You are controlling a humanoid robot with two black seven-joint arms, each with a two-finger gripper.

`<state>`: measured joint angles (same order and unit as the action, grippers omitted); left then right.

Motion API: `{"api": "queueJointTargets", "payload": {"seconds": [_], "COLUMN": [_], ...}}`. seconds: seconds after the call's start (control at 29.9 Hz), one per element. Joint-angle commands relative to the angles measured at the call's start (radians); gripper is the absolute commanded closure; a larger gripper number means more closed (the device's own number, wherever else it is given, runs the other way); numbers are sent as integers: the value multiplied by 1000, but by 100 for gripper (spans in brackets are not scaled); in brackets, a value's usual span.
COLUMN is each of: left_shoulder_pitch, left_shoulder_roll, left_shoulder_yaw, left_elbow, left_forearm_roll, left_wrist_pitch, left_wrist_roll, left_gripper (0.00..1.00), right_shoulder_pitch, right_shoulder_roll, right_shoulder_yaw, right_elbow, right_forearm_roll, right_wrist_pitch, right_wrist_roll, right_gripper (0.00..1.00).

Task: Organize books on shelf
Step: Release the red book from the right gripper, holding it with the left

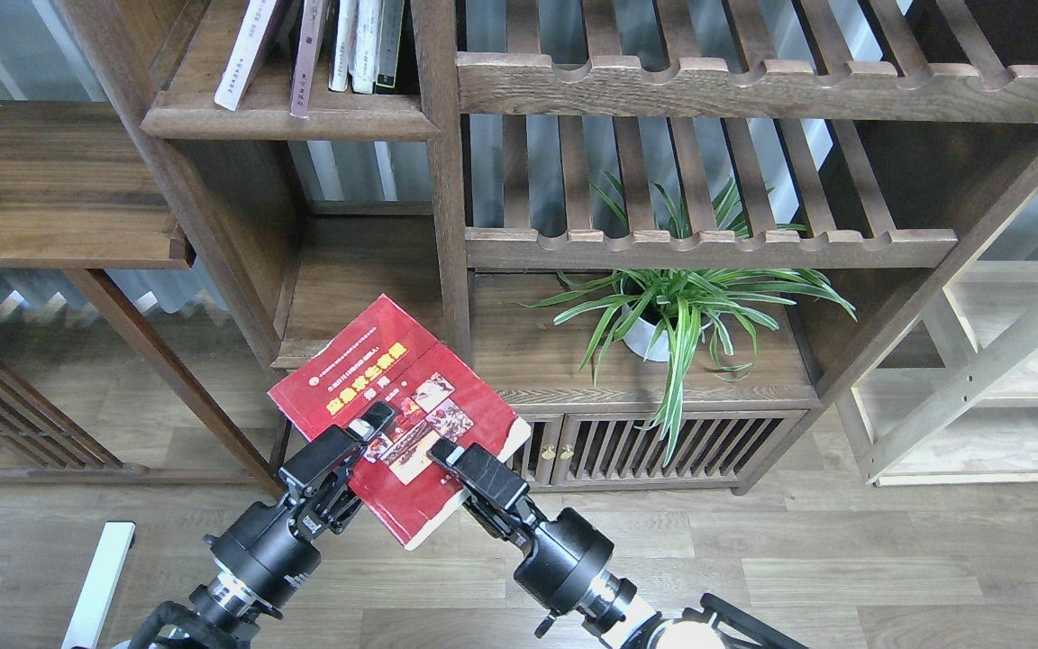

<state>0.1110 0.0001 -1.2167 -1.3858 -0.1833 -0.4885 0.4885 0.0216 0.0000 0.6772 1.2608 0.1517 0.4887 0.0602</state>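
Red book (pixel 402 410) (glossy, flat) between both grippers.

**A:** What do the robot's arms look like?

**B:** Both are black. The left arm (pixel 258 550) has a thick, rounded, glossy joint housing with a silver metal ring beneath it, and a small white label with dark print on the boxy section above. Black cable curls near its base.

**A:** And the other?

**B:** The right arm (pixel 564 563) matches: a bulbous black joint, a silver ring, a small knob below. Each ends in angular black jaws with pale grey patches on the fingers (pixel 378 416).
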Motion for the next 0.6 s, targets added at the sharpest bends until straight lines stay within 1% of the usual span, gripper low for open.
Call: {"api": "queueJointTargets", "payload": {"seconds": [0.0,0.13,0.27,0.33,0.37,0.4,0.47,0.57], "left_shoulder_pitch": [1,6,21,22,22,22,24,27], "left_shoulder_roll": [0,0,0,0,0,0,0,0], "left_shoulder_yaw": [5,3,2,2,0,-1,-1,-3], "left_elbow": [-4,-12,-16,-18,-18,-18,-19,-21], "left_forearm_roll": [-2,-4,-27,-65,-94,-114,-137,-139], "left_wrist_pitch": [0,0,0,0,0,0,0,0], "left_wrist_roll": [0,0,0,0,0,0,0,0], "left_gripper": [54,60,74,82,89,91,94,95], "right_shoulder_pitch": [1,1,1,1,0,0,0,0], "right_shoulder_roll": [0,0,0,0,0,0,0,0], "right_shoulder_yaw": [-1,-1,4,5,8,8,10,13], "right_elbow": [0,0,0,0,0,0,0,0], "right_forearm_roll": [-1,-1,-1,-1,-1,-1,-1,-1], "right_wrist_pitch": [0,0,0,0,0,0,0,0], "right_wrist_roll": [0,0,0,0,0,0,0,0], "right_gripper": [95,95,93,92,92,91,89,86]}}
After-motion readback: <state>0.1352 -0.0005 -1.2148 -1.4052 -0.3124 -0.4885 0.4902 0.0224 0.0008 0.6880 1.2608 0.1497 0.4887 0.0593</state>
